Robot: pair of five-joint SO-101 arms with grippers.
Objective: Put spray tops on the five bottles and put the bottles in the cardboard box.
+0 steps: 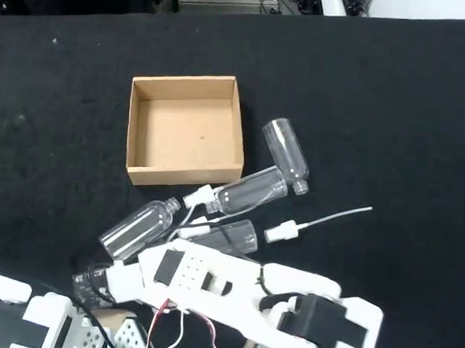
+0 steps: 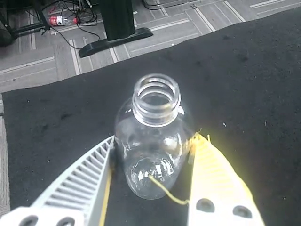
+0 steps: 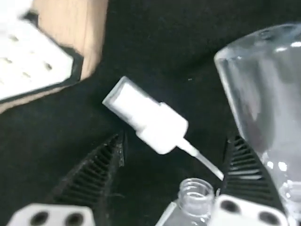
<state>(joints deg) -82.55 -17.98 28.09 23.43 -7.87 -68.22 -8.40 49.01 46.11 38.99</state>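
Note:
The open cardboard box (image 1: 184, 130) sits on the black table. Clear bottles lie near it: one (image 1: 287, 154) to its right, one (image 1: 251, 191) below that, one (image 1: 139, 228) further left. A loose white spray top (image 1: 284, 231) with a long tube lies beside them. My left gripper (image 2: 153, 141) is shut on a clear bottle (image 2: 153, 136), open neck up, no top on it. My right gripper (image 3: 175, 141) is open just above a white spray top (image 3: 146, 117) lying on the cloth. An open bottle neck (image 3: 195, 190) and a big bottle (image 3: 263, 103) lie close by.
Both white arms (image 1: 213, 284) crowd the table's near edge and partly cover a fourth bottle (image 1: 234, 237). In the right wrist view, a tan piece (image 3: 70, 23) stands just beyond the spray top, with part of the other arm (image 3: 28, 56) in front of it.

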